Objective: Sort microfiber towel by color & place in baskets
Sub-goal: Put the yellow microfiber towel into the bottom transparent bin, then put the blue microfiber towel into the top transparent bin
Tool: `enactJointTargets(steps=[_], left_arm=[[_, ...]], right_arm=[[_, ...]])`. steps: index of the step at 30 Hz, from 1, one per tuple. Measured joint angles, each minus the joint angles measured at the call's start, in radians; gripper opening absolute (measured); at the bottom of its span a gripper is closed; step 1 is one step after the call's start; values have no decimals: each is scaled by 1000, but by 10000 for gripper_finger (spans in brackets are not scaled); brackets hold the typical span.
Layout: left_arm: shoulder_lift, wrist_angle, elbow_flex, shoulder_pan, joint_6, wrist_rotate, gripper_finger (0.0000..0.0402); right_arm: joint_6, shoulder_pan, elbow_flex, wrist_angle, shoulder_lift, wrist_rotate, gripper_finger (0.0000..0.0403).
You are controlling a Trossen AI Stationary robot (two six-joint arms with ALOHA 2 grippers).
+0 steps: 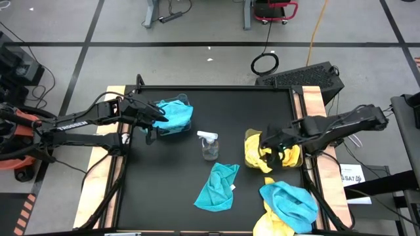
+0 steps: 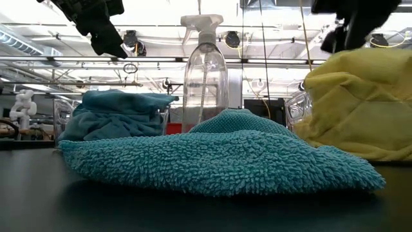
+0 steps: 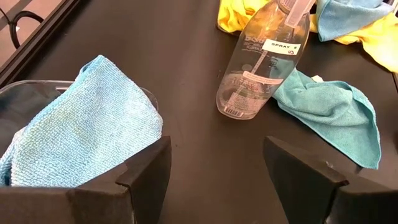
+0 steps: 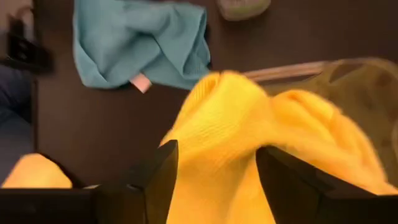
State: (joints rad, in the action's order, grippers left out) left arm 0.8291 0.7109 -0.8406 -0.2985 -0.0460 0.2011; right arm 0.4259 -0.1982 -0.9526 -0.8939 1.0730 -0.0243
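My left gripper (image 3: pixel 214 155) hangs open over the near edge of the left basket (image 3: pixel 18 87), which holds turquoise towels (image 1: pixel 176 113). My right gripper (image 4: pixel 217 162) is open just above a heap of yellow towels (image 4: pixel 249 124) that fills the right basket (image 4: pixel 298 70) and spills over its rim. One turquoise towel (image 1: pixel 218 187) lies crumpled on the black mat near the middle. Another turquoise towel (image 1: pixel 289 200) rests on a yellow one (image 1: pixel 272 223) at the near right.
A clear spray bottle (image 1: pixel 209 145) stands upright mid-table between the two baskets, just beyond the loose turquoise towel. Wooden rails run along the mat's left and right sides. Bare black mat lies at the near left and along the far side.
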Motion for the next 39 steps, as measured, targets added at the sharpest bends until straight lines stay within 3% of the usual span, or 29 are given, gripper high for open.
enactJointTargets(steps=[13,17,28,39], left_arm=[[11,-55,0,0,1,6,261],[44,-79,0,16,6,100,261],[234,-187,1,290,1,125,261],[476,-458,1,574,4,-53,261]], right_arm=[[-45,0,-183,-62,-99,-2,238],[-78,0,-189,2,-123,-3,238],[-87,-2,-189,16,-130,-3,238],[-79,-62,-189,29,-114,4,238]])
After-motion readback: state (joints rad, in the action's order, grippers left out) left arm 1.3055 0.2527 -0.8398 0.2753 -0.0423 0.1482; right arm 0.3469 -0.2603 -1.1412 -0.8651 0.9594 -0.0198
